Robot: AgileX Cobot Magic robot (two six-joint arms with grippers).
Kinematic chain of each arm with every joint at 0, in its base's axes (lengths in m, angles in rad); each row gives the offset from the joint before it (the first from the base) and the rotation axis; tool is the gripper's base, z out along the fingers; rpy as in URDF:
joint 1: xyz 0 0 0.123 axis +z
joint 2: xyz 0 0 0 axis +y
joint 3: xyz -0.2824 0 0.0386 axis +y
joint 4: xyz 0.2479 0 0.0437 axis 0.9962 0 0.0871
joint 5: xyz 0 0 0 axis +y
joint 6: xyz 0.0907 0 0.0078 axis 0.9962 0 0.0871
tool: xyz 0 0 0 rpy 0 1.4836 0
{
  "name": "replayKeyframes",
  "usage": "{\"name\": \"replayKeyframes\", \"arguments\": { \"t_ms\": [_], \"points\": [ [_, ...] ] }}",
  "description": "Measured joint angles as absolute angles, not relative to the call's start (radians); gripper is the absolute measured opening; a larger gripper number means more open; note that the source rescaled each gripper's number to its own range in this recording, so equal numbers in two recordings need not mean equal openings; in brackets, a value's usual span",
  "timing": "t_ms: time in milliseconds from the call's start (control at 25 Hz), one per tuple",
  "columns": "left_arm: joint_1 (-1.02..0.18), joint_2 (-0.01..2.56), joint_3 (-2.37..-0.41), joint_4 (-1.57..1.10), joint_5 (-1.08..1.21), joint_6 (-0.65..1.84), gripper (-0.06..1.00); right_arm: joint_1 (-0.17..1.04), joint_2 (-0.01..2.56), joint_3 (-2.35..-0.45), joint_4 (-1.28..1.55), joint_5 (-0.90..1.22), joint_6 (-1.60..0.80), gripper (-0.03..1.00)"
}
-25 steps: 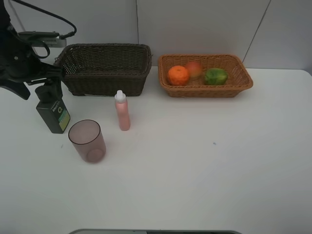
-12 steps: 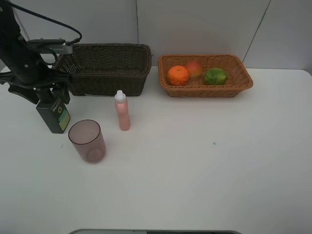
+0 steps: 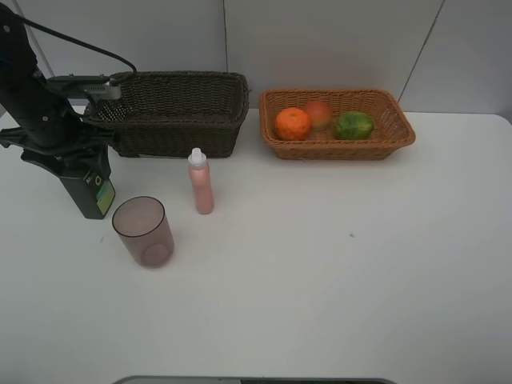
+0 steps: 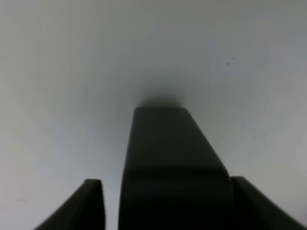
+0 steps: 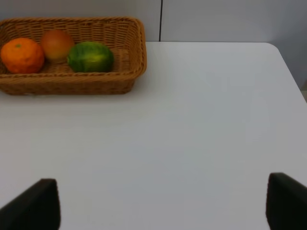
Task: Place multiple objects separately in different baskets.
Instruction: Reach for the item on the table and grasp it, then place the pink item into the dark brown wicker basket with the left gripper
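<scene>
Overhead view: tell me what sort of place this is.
Probably a robot test bench in a lab, not a home: a white table against plain wall panels, a black robot arm, a dark basket and a tan basket set out.

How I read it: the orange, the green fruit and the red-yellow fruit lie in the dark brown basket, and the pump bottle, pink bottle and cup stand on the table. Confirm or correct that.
The basket is wrong. The exterior high view shows the orange, green fruit and red-yellow fruit in the orange-tan basket, not the dark brown basket. The pump bottle, pink bottle and cup do stand on the table.
</scene>
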State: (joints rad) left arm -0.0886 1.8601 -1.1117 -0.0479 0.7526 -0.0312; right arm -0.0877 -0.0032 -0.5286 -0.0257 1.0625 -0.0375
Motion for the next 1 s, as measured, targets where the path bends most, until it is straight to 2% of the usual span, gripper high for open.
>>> {"name": "replayKeyframes", "arguments": {
  "t_ms": [40, 80, 1000],
  "points": [
    [-0.089, 1.86, -1.112, -0.05, 0.754, -0.031, 0.5, -0.088, -0.003, -0.529, -0.026, 1.063, -0.037, 0.74],
    [-0.089, 1.86, -1.112, -0.051, 0.756, -0.03, 0.45, -0.088, -0.003, -0.529, -0.026, 1.063, -0.037, 0.74],
    [-0.089, 1.86, -1.112, -0.052, 0.76, -0.042, 0.47, -0.088, -0.003, -0.529, -0.026, 1.063, -0.037, 0.74]
  ]
}}
